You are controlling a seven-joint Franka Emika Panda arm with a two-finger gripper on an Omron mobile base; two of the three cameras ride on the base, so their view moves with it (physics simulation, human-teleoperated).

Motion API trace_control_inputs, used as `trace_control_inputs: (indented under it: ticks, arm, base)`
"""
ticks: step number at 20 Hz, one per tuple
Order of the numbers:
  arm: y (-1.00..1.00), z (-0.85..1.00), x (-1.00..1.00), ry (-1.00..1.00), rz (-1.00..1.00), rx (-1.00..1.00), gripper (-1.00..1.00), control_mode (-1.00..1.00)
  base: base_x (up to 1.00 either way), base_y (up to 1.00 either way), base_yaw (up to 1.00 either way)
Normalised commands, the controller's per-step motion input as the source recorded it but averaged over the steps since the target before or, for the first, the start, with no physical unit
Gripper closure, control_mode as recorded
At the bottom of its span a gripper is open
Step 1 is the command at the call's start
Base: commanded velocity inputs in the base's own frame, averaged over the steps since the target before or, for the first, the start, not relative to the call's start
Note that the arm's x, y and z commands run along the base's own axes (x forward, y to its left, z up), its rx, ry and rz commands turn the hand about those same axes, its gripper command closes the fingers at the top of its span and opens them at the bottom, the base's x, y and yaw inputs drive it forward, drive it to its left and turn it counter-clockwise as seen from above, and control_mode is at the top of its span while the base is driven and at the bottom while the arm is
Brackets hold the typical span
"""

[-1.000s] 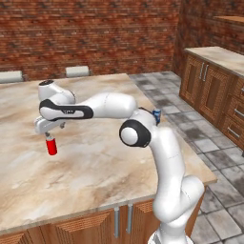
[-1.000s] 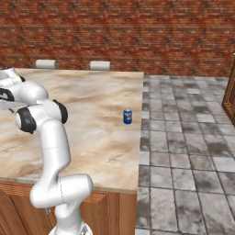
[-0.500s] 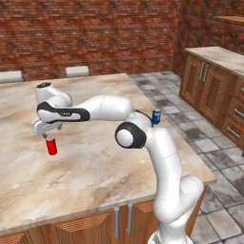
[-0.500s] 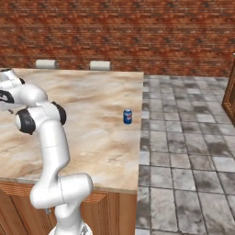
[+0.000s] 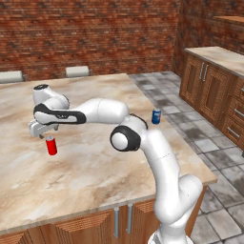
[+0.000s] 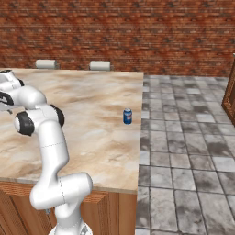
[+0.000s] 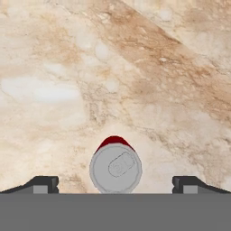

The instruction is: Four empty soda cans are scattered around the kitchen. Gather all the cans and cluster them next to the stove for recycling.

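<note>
Red, small, cylindrical soda can with a silver top (image 5: 51,145) standing upright on the beige marbled stone bench (image 5: 95,176), long axis vertical, right below the end effector (image 5: 42,133). Seen from the hand camera: silver lid (image 7: 115,168) face-on, centred between the two dark fingertips (image 7: 43,184), one tip out to each side with clear marble showing between tip and can. Spread wide, then, pinching nothing, apart from the can and above it. Looks lined up for a straight descent along the can's own axis, so probably no sideways correction needed, only a drop until the tips flank the red wall. Worth watching: a narrow upright can could tip if one tip lands first. Farther off on the same bench, near the edge by the tiled floor, a small blue can (image 6: 127,116), well apart from the red one.
</note>
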Motion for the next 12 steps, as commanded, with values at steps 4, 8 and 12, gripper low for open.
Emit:
trace_control_inputs:
  ticks: [4,8,12]
  arm:
    - [0.00,-0.05,0.07,0.04,0.00,-0.02,-1.00,-1.00]
    - [0.00,-0.08,0.00,0.04,0.00,-0.03,-1.00,-1.00]
    - [-0.01,-0.02,0.00,0.06,0.00,-0.03,-1.00,-1.00]
  base:
    - [0.00,0.00,0.00]
    - [0.00,0.00,0.00]
    - [0.00,0.00,0.00]
